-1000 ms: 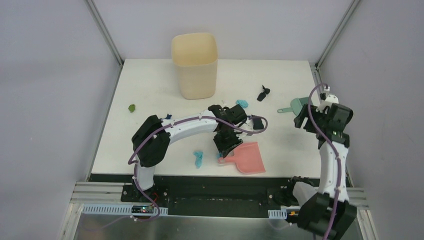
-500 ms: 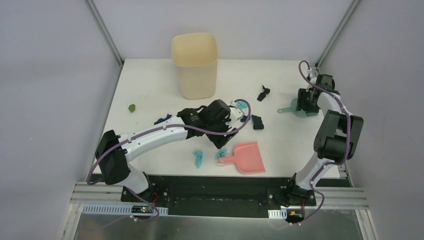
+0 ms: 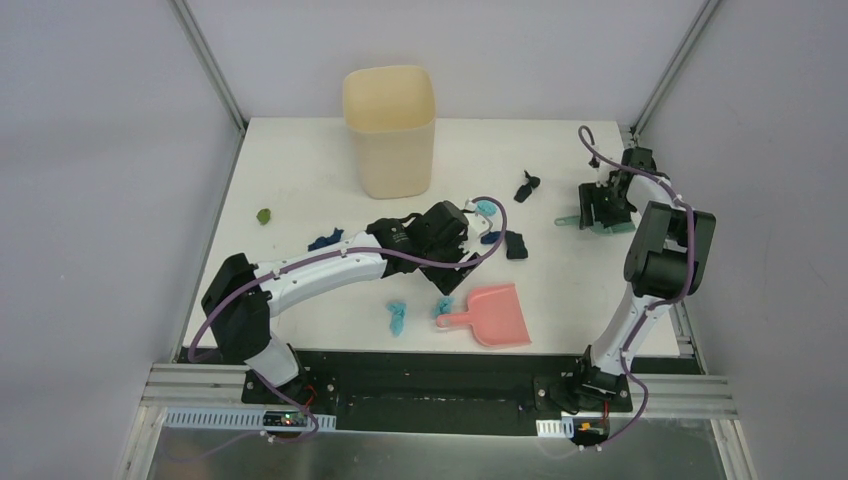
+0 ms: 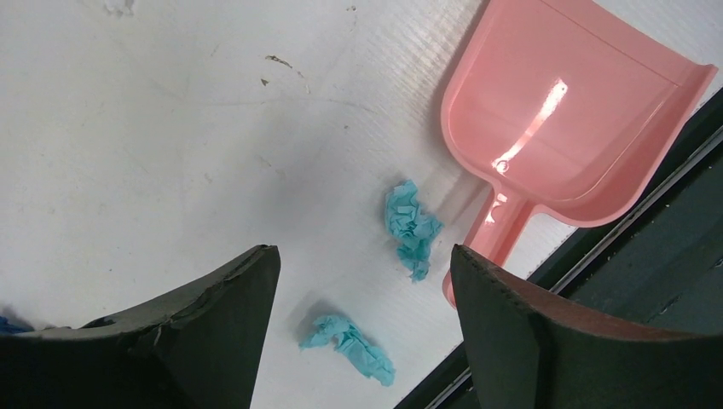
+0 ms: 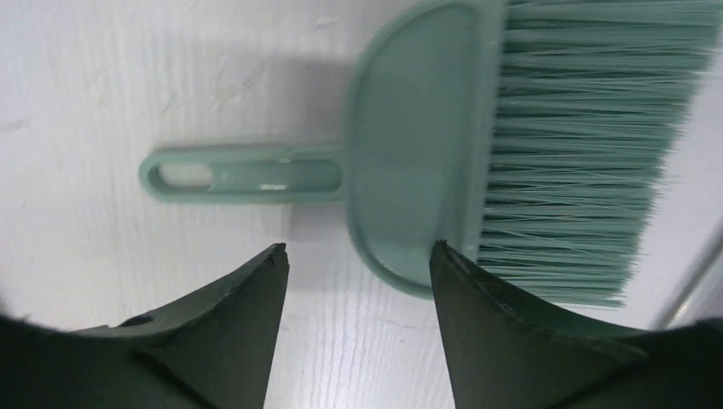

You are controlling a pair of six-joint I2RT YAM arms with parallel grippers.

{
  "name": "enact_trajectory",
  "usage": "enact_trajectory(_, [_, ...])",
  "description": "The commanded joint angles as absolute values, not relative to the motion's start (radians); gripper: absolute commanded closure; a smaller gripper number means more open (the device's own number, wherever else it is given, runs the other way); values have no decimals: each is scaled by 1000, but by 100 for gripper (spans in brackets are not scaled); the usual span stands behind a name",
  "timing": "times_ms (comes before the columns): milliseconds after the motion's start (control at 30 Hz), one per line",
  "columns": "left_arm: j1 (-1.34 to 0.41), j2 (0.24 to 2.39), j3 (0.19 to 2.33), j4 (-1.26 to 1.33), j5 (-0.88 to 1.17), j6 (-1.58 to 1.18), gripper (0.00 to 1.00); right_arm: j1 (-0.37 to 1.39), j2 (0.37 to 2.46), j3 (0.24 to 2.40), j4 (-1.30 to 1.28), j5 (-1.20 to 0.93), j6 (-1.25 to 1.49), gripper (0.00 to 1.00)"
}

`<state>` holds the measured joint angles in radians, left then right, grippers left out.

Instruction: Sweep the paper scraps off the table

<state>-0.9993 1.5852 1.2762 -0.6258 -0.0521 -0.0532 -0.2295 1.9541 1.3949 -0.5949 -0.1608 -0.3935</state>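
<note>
Several paper scraps lie on the white table [image 3: 300, 290]: green [image 3: 264, 215], navy [image 3: 325, 240], black [image 3: 527, 187], dark [image 3: 515, 245], and light blue ones [image 3: 486, 208] [image 3: 397, 318] [image 3: 443, 308]. My left gripper [image 3: 450, 275] [image 4: 364, 251] hangs open and empty above two light blue scraps [image 4: 412, 226] [image 4: 349, 341], beside the pink dustpan [image 4: 563, 111] [image 3: 497, 315]. My right gripper [image 3: 603, 208] [image 5: 359, 247] is open over the teal brush [image 5: 426, 170] [image 3: 575, 220], which lies flat. One right fingertip [image 5: 448, 260] sits over the brush head's edge, and the handle lies beyond the jaws.
A tall cream bin [image 3: 390, 130] stands at the back centre of the table. The brush lies close to the right edge rail [image 3: 632, 150]. The dustpan sits near the front edge, by the black base rail [image 4: 648, 247].
My left gripper has opened and drawn back from the dustpan handle. The dustpan stays flat on the table. My right arm has come down at the far right, over the brush.
</note>
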Motion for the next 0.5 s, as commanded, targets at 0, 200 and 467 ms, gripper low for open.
enact_trajectory(0, [-993,1553,1266,-574,-65,-53,25,-217,1928,1406,-711,-306,-578,37])
enact_trajectory(200, [-993,1557,1267,-572,-35,-60,27,-182,1805,1257,-797,-319,-876,52])
enact_trajectory(467, [-993,1543,1266,-568,-41,-60,28,-184,1620,1150,-983,-288,-1211,80])
